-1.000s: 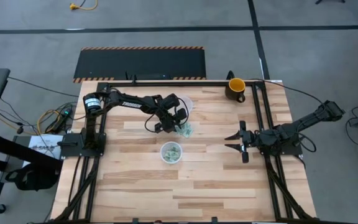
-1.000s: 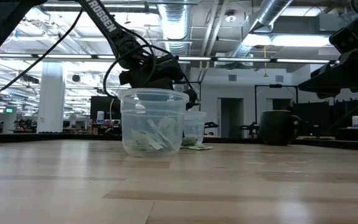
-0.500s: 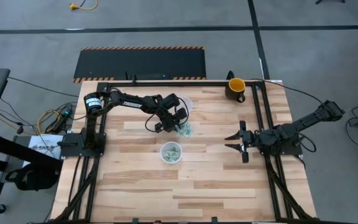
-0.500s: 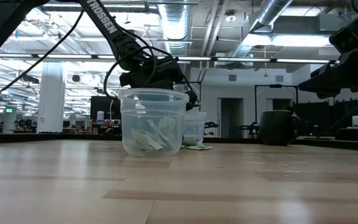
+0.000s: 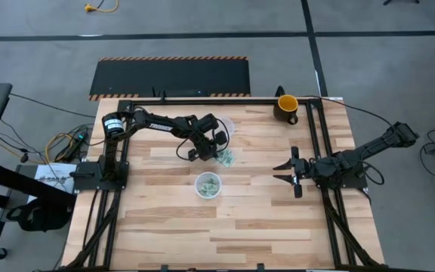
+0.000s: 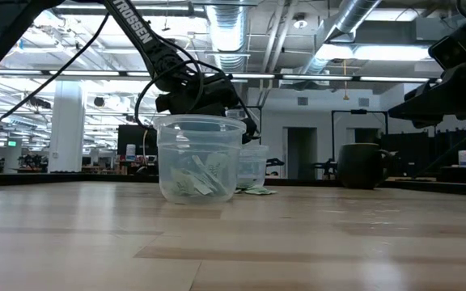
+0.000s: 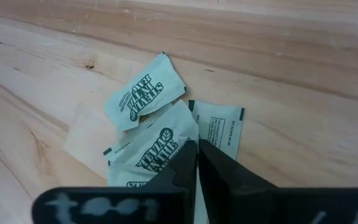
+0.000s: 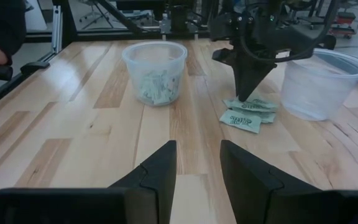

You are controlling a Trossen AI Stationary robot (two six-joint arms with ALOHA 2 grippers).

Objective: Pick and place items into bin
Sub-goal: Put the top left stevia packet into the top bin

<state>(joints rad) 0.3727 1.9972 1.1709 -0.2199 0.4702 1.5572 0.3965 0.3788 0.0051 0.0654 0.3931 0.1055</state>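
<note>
Left wrist view: packets (image 7: 149, 134), pale green, small heap, bench middle toward its far edge, between two clear cups. My left hand (image 7: 197, 155) has just pressed its fingers together on the heap, apparently pinching one packet; lift pending. Bin (image 5: 208, 185): partly filled, nearer. My right hand (image 5: 287, 172): spread, waiting by the right edge.

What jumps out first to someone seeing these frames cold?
The left gripper, shut with its tips down on a small heap of pale green packets near the table's middle, between two clear tubs. The nearer clear tub already holds several packets; the other clear tub looks empty. The right gripper waits open at the table's right side, and a yellow-and-dark mug stands at the far edge.
</note>
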